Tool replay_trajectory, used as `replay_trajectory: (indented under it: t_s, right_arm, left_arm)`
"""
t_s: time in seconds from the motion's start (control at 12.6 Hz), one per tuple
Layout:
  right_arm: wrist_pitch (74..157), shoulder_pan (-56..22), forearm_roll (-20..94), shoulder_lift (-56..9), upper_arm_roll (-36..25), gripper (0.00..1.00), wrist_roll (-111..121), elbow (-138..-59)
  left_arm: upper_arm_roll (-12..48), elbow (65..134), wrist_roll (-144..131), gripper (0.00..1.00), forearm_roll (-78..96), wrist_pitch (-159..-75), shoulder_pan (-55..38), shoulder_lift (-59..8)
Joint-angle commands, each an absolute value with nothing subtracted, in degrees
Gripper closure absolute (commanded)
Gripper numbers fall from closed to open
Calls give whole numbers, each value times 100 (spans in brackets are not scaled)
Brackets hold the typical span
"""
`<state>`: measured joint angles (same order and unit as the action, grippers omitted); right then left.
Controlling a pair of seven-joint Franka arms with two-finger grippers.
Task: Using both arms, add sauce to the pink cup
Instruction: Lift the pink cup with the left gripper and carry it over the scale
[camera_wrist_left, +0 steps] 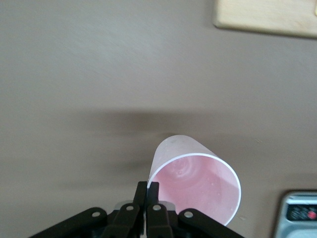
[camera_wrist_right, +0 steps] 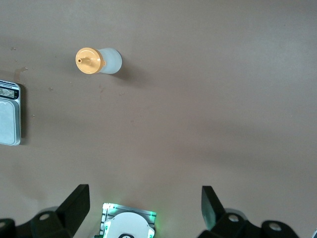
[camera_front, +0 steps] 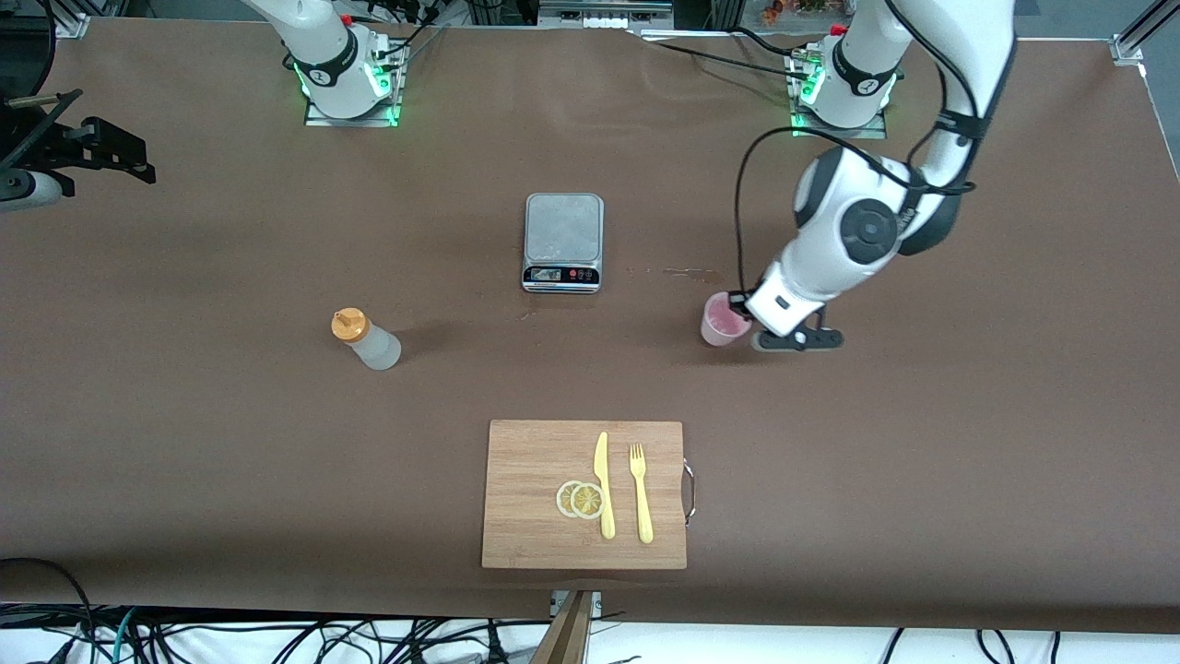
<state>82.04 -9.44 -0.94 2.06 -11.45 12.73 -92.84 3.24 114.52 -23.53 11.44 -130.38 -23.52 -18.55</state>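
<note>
1. left pincer (camera_wrist_left: 147, 191) is at the small pale pink translucent plastic cup (camera_front: 724, 319), fingers pinched together on the cup's rim wall, one inside and one outside as the left wrist view shows it. the cup is held up above the brown tabletop (camera_front: 922, 443) toward the left arm's end, a little nearer the front camera than the scale.
2. right pincer (camera_wrist_right: 143, 203) hangs high with fingers spread wide, holding nothing; that arm waits. its wrist view looks down on the bottle.
3. the sauce, a small whitish translucent squeeze bottle with an orange nozzle cap (camera_front: 364, 339), stands upright toward the right arm's end, well apart from the cup and untouched.
4. risks, as i judge them: a rim pinch on thin plastic is a weak hold, so the cup may tilt, flex or slip out as it is carried. the bottle is soft, and too hard a squeeze at pickup could spill sauce early. a nozzle not set over the cup's mouth would put sauce on the tabletop.
5. around: a grey digital kitchen scale (camera_front: 563, 242) stands between cup and bottle, farther from the camera. a bamboo cutting board (camera_front: 530, 498) lies nearer, bearing a yellow knife (camera_front: 603, 484), a yellow fork (camera_front: 640, 492) and two lemon slices (camera_front: 581, 500).
6. nothing stands directly between bottle and cup.
</note>
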Motion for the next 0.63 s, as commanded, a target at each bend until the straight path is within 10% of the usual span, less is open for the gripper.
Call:
replay_trajectory:
  t_s: [0.0,0.56]
  right_arm:
    - [8130,-888,-88,185,-1169,0,1354,-9176]
    - [8130,-888,-79,149,-1266,0,1354,-9176]
  left_arm:
    - [360,11277,-3257,100,1248,-12885,-3020,-1793]
    - [466,10960,-4701,100,1511,-12902,-4253,-1924]
